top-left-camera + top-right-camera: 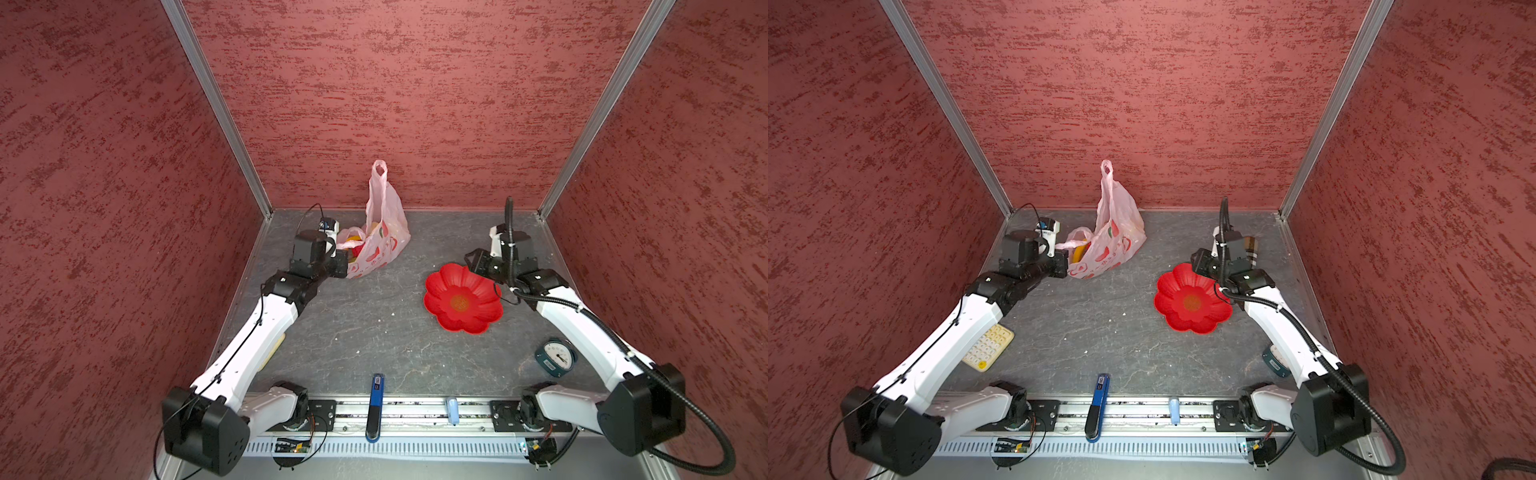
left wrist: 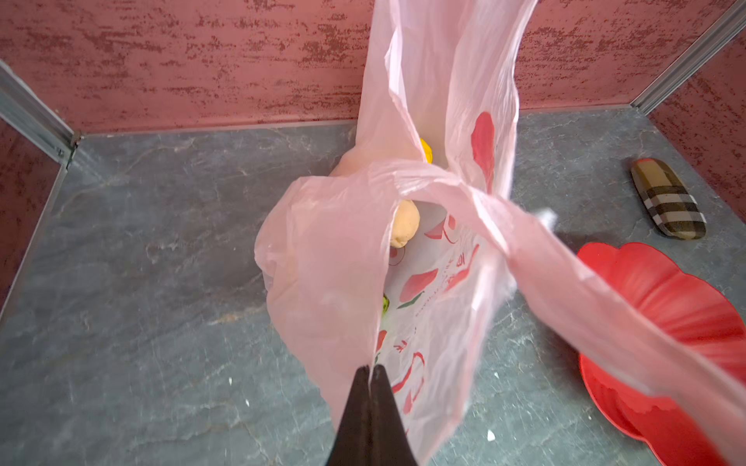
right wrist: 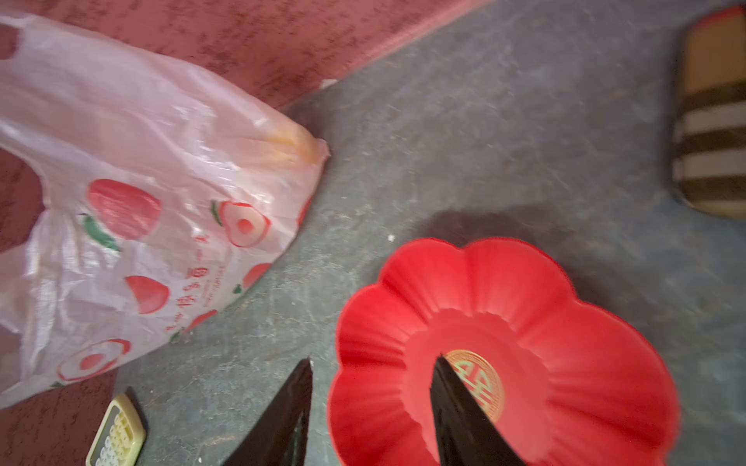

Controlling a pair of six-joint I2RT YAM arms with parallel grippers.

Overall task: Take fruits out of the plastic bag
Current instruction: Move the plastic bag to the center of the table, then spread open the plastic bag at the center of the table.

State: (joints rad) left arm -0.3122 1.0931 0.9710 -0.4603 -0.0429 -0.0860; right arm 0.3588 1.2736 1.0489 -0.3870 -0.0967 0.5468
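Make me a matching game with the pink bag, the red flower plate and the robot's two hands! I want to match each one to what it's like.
Things:
1. thin pale-pink plastic bag
2. red flower-shaped plate
3. left hand
4. right hand

What it's like:
A. open, holding nothing
B. small toy fruits inside
C. empty, lying on the grey table
D. pinched shut on the bag's edge

Pairs: 1-B, 2-C, 3-D, 4-A

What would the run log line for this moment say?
left gripper: shut on plastic bag rim | right gripper: open above red plate | fruits: inside bag | plate: empty
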